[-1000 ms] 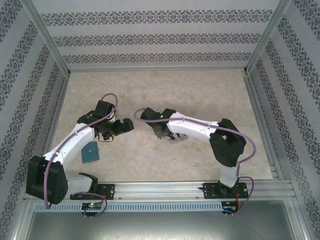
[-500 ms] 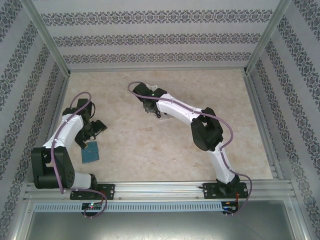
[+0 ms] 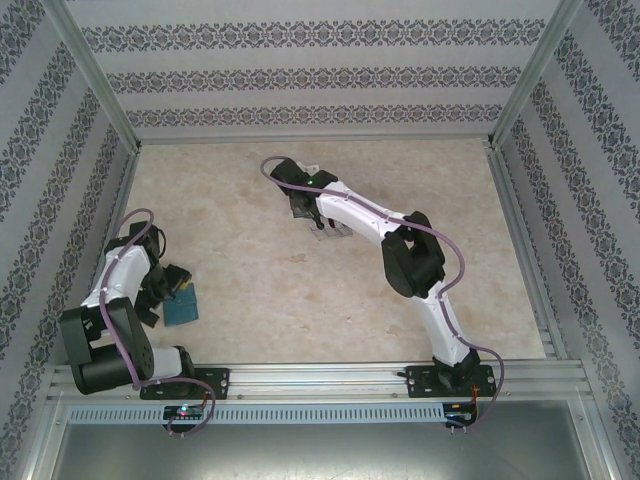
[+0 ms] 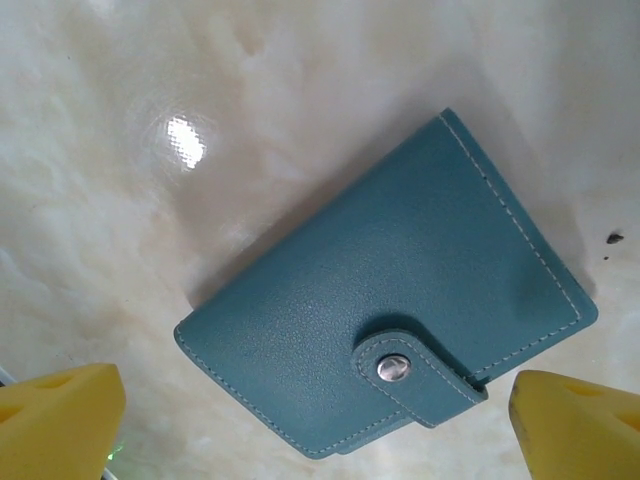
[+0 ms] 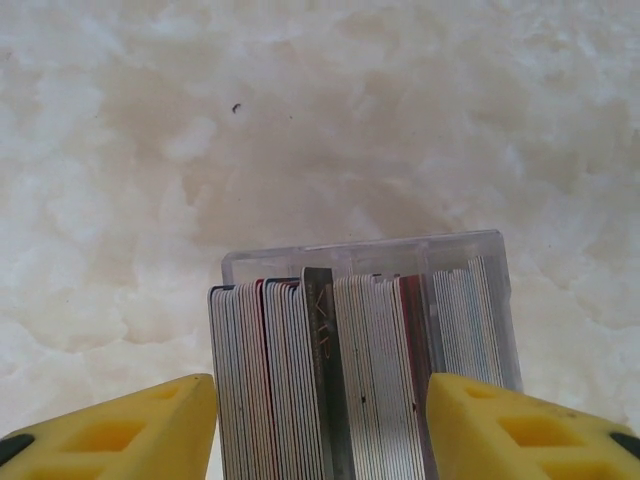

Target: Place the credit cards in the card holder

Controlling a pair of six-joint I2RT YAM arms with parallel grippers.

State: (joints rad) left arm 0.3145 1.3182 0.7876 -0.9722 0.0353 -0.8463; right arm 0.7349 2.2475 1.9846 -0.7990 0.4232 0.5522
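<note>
Hovering with jaws spread above the card holder, snapped shut at the left of the table, the left gripper looks set to grasp it; the right gripper, likewise open, straddles credit cards standing edgewise in a clear box.

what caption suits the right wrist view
Open right pincer poised over a clear box packed with upright credit cards.
</note>
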